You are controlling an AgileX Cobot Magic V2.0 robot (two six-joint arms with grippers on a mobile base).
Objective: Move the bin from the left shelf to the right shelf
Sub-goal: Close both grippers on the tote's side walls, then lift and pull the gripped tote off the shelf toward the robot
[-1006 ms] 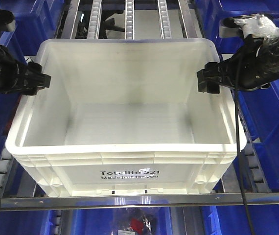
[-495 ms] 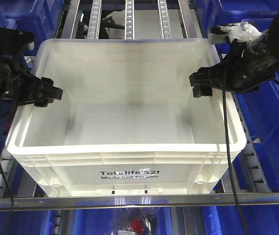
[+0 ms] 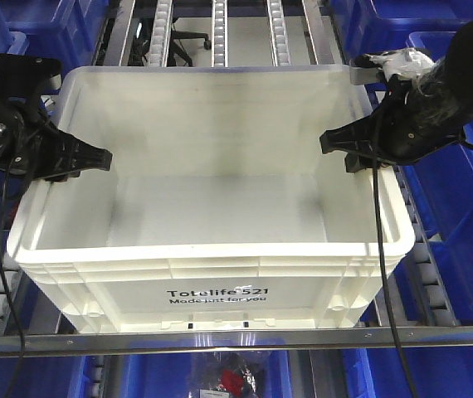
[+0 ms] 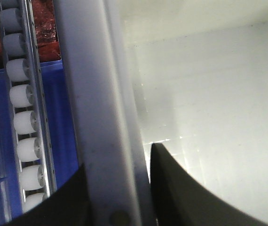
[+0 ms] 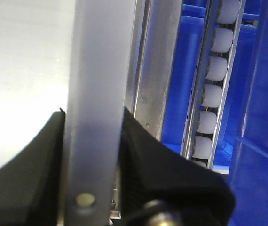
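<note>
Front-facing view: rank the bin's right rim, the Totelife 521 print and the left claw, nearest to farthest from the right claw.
1. bin's right rim: the right claw straddles it, on the right side.
2. Totelife 521 print: front face, lower centre.
3. left claw: on the opposite rim, across the whole bin.

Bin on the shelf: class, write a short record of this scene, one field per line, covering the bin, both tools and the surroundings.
bin: white, empty, print facing camera
support: rollers
left tool: clamped over bin's left rim
right tool: clamped over bin's right rim
surroundings: blue crates on both sides
</note>
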